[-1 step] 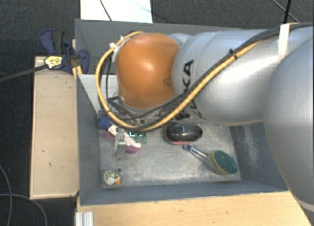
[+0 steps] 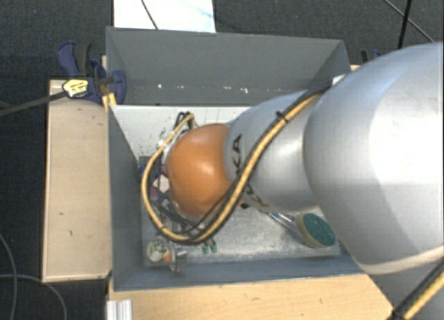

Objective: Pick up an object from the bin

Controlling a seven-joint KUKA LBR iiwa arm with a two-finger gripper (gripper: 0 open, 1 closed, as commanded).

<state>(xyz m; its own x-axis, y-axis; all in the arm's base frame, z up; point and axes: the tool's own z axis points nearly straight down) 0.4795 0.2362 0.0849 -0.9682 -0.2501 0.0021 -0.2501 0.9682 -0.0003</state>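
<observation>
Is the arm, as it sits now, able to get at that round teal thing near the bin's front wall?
Probably not. The arm has its orange cover over the left half of the bin, while the round teal thing lies further right, half hidden by the arm's thick body. It would likely need to shift.

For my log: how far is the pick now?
Done: the arm is down inside the bin, orange wrist cover over its left part. In hand: hidden beneath that cover. Left: the lift; a teal round thing and small bits lie near the front wall.
</observation>
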